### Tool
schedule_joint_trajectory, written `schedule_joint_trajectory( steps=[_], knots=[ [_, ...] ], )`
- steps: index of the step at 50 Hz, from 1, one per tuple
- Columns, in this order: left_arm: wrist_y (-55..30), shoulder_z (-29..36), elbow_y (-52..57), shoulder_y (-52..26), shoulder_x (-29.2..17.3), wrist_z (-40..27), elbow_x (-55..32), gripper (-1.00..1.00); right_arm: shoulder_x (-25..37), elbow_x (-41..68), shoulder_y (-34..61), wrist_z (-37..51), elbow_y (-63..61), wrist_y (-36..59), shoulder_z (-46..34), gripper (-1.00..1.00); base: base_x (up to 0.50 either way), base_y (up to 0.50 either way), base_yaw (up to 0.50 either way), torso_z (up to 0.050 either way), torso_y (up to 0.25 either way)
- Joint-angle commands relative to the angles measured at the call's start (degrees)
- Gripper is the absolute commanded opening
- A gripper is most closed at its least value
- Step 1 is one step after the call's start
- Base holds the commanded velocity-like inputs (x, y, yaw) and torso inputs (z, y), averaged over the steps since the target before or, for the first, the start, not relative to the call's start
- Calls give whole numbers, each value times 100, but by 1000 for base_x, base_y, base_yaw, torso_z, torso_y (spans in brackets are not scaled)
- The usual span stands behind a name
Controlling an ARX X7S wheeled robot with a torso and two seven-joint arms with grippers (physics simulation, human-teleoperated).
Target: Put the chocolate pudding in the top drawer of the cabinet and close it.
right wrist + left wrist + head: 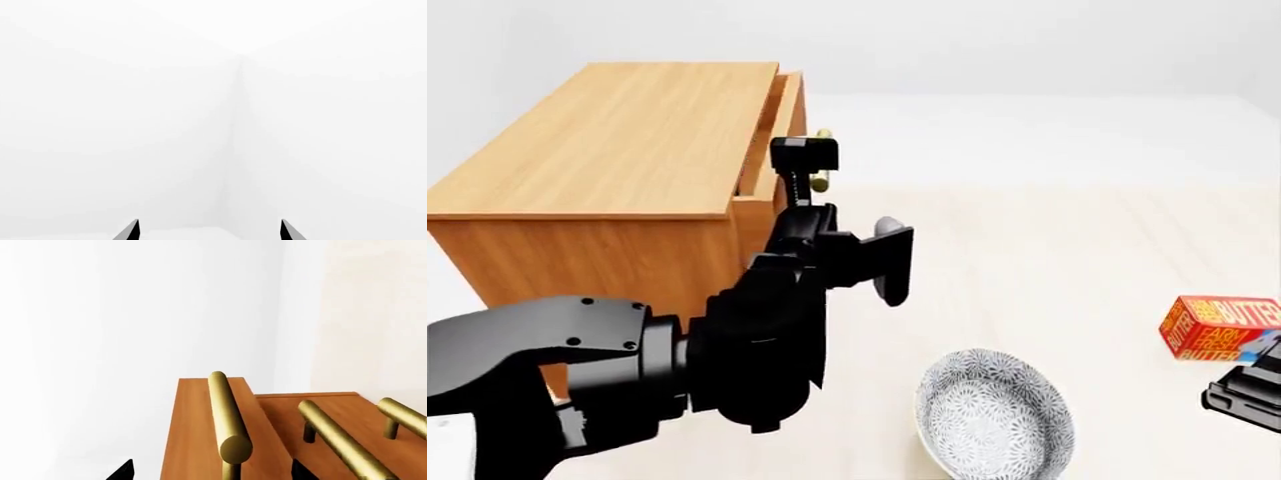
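Note:
The honey-brown cabinet (614,140) stands at the left of the head view. Its top drawer (771,120) is pulled out a little. In the left wrist view that drawer's front (193,430) juts past the fronts beside it. My left gripper (805,160) is at this drawer's brass bar handle (227,415). It is open, its black fingertips (123,471) wide apart on either side of the bar. My right gripper (210,231) is open and empty, low at the right edge of the head view (1244,392). The chocolate pudding is out of view.
A patterned grey bowl (994,420) sits on the pale surface in front of me. A red-orange butter box (1218,327) lies at the far right, just beyond my right gripper. Two more brass handles (340,440) show on the cabinet front beside the top one.

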Motion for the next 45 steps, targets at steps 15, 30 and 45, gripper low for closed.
schedule_joint_trajectory(
  steps=[15, 30, 45],
  knots=[
    [-465, 391, -2274, -82, -669, 235, -258, 100, 24, -30, 49, 35, 3, 35, -92, 100, 0, 0, 0, 0, 0],
    [-322, 233, -2017, -108, -723, 97, -226, 100, 35, -9, 36, 43, 36, 6, -86, 100, 0, 0, 0, 0, 3],
    [835, -1428, 1255, 93, -1803, -179, -1032, 100, 48, -41, 84, 66, 68, 25, -158, 100, 0, 0, 0, 0, 4]
  ],
)
